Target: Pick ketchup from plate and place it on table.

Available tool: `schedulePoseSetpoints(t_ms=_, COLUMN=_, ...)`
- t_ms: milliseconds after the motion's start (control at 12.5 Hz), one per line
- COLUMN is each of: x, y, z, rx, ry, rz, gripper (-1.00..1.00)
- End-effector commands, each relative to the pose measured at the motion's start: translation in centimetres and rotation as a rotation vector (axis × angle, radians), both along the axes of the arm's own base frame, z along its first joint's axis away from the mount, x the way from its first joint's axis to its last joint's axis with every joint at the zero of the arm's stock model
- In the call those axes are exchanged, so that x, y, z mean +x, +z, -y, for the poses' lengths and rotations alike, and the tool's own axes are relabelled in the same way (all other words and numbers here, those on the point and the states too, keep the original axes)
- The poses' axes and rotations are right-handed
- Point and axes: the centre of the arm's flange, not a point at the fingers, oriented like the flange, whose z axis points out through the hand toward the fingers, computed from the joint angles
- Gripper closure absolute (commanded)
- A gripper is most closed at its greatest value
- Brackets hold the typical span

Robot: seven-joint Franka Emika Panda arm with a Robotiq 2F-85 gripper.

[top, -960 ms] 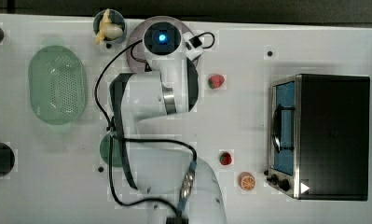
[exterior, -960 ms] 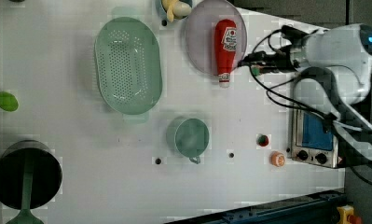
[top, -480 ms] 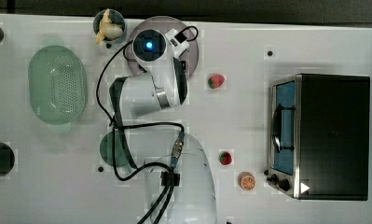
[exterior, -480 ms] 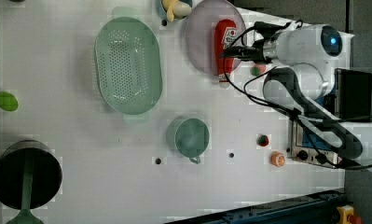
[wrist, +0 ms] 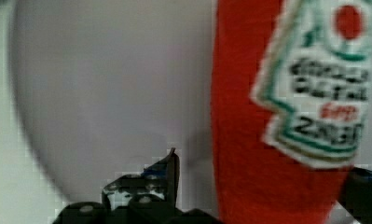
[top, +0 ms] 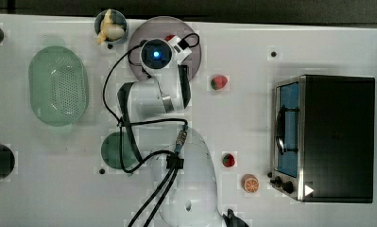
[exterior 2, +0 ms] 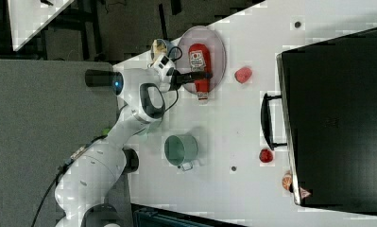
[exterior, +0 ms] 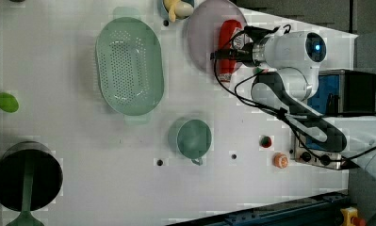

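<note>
The red ketchup (exterior: 230, 33) bottle lies on the greyish-mauve plate (exterior: 202, 37) at the white table's (top: 252, 42) far edge, its white cap end poking past the plate rim in the right view. My gripper (exterior: 226, 54) hangs over the bottle's lower half, open. In the wrist view the ketchup (wrist: 249, 116) runs between my two dark fingers (wrist: 167, 175), one on each side, with the plate (wrist: 104, 84) beneath. In the top view my wrist covers most of the bottle; only a red sliver of ketchup (top: 169, 37) shows on the plate (top: 139, 35).
A pale-green colander (top: 58, 92) lies to the top view's left, a dark-green bowl (top: 114, 150) beside my arm's base, a small bowl (top: 109, 26) by the plate. Strawberries (top: 218, 82) (top: 228, 160), an orange slice (top: 250, 183) and a toaster oven (top: 328, 137) sit to the top view's right.
My arm has come down over the plate, and slightly toward the top view's left. The gripper now straddles the ketchup, which has not moved.
</note>
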Motion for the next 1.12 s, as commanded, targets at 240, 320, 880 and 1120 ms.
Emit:
schedulePoseSetpoints(t_ms=240, x=2.1, y=2.0, z=0.8, rx=0.011, ry=0.020, rz=0.097, gripper=-0.24)
schedulePoseSetpoints(t_ms=320, x=2.2, y=2.2, z=0.7, rx=0.012, ry=0.021, rz=0.100, gripper=-0.24)
schedulePoseSetpoints(t_ms=880, x=4.0, y=12.6, z=3.0, rx=0.010, ry=-0.042, rz=0.215, gripper=-0.24)
schedulePoseSetpoints(t_ms=1120, x=3.1, y=19.7, z=4.8, rx=-0.001, ry=-0.103, rz=0.166, gripper=-0.24)
